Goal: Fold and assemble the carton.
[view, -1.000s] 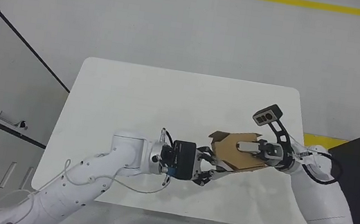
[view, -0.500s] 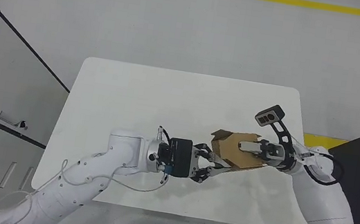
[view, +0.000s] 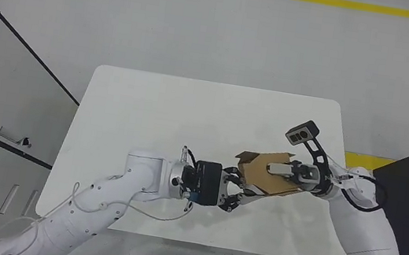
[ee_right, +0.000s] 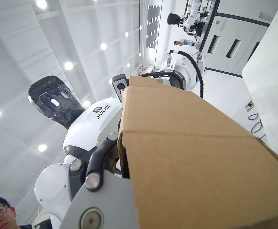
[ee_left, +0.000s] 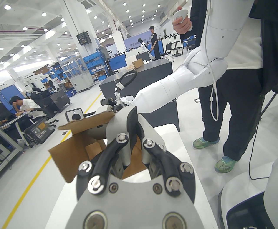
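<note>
Brown cardboard carton (view: 264,178) held by the right gripper, tilted, with its flaps open, above the white rectangular bench (view: 159,113).

The carton is about midway across the bench's depth. Broad bare surface lies beyond the carton and on the left arm's side of it. The left arm stretches low towards the carton, and the left gripper (view: 249,192) is shut, its fingertips against the carton. The right gripper (view: 276,168) clamps the opposite end, with one finger lying across the upper panel.

Matt brown cardboard carton (view: 265,176), raw corrugated edges; smooth white table (view: 152,104).
</note>
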